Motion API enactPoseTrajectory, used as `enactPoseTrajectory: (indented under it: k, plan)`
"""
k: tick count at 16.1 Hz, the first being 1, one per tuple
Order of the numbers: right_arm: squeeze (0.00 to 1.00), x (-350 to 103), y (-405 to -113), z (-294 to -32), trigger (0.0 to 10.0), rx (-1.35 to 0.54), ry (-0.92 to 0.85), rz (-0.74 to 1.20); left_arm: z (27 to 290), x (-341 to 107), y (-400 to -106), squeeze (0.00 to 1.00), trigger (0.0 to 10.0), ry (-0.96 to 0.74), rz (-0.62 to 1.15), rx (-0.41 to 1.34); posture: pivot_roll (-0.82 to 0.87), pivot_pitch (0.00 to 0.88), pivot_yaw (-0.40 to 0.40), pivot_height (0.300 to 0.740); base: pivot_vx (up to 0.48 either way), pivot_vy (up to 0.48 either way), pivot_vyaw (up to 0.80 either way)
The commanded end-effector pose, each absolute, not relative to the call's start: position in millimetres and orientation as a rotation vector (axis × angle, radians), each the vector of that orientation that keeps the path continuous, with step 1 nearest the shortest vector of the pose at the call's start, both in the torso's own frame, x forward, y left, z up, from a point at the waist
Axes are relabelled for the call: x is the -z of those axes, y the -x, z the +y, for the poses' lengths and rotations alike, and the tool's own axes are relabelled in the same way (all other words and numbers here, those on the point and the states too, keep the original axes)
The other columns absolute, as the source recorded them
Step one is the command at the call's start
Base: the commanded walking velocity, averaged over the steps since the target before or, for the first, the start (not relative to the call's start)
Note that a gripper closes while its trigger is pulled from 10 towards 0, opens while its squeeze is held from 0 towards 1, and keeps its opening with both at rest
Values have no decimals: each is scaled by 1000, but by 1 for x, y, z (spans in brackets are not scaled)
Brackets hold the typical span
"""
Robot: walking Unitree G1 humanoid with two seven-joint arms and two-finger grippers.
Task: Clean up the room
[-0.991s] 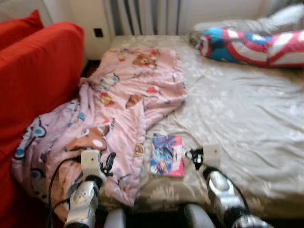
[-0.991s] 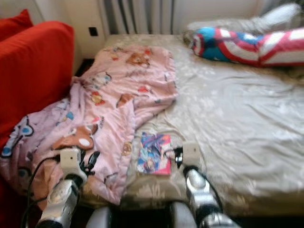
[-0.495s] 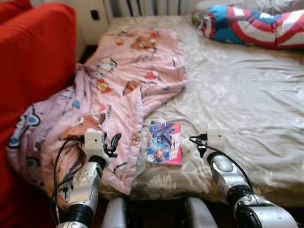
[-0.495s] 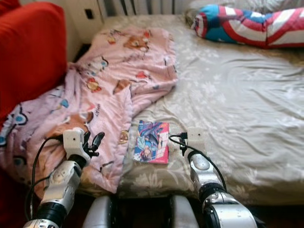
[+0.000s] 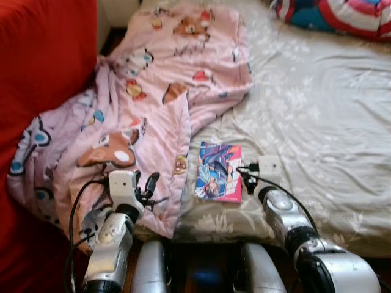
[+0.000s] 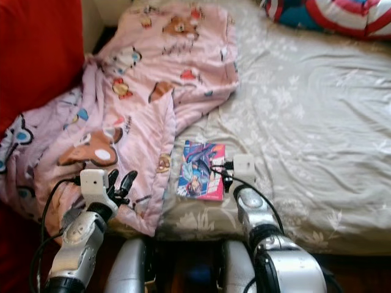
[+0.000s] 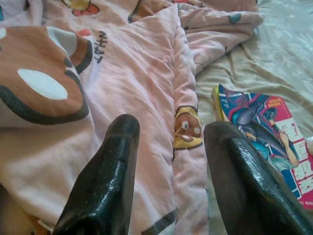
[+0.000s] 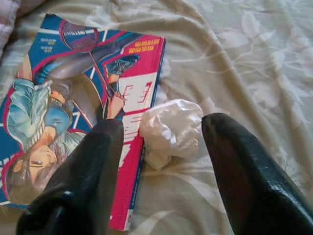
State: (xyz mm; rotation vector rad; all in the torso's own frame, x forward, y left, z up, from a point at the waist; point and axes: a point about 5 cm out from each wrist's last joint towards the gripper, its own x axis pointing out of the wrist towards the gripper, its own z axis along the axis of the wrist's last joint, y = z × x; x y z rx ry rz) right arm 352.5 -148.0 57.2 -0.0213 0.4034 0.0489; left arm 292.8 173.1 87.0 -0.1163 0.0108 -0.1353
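Observation:
A pink cartoon-print blanket (image 5: 153, 104) lies crumpled across the left side of the bed, spilling over its front edge. A colourful comic book (image 5: 219, 172) rests flat on the beige floral sheet (image 5: 317, 122) just right of the blanket. A crumpled white tissue (image 8: 171, 128) lies against the book's edge. My right gripper (image 8: 164, 123) hovers open just short of the tissue, one finger over the book (image 8: 73, 107). My left gripper (image 7: 171, 127) is open, low over the blanket's front fold (image 7: 137, 73).
A red sofa (image 5: 43, 55) stands close against the bed's left side. A red, white and blue striped pillow (image 5: 342, 12) lies at the far right of the bed. The sheet to the right of the book is bare and wrinkled.
The camera has tipped down and come closer to the bed. My right gripper has reached forward, closer to the book and tissue. The left gripper stays over the blanket.

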Motion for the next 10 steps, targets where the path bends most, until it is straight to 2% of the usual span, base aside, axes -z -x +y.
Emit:
enactPoseTrajectory:
  k: [1, 4, 6, 7, 10]
  plan:
    - [1000, -52, -349, -146, 10000, -39, 13, 438, 175, -86, -286, 0, 10000, 129, 29, 127, 44, 344, 49, 630, 0, 0, 0]
    - [1000, -54, -352, -148, 10000, -12, 23, 446, 173, -90, -278, 0, 10000, 136, 30, 126, 55, 381, 52, 630, 0, 0, 0]
    - [894, -55, -353, -149, 10000, -9, 30, 452, 171, -95, -270, 0, 10000, 141, 32, 124, 74, 411, 56, 630, 0, 0, 0]
    - [0, -56, -353, -150, 10000, -8, 37, 452, 169, -102, -264, 0, 10000, 144, 24, 123, 95, 435, 59, 630, 0, 0, 0]
    - [0, -56, -354, -154, 10000, 14, 48, 454, 169, -114, -256, 0, 10000, 145, 16, 122, 115, 460, 65, 630, 0, 0, 0]
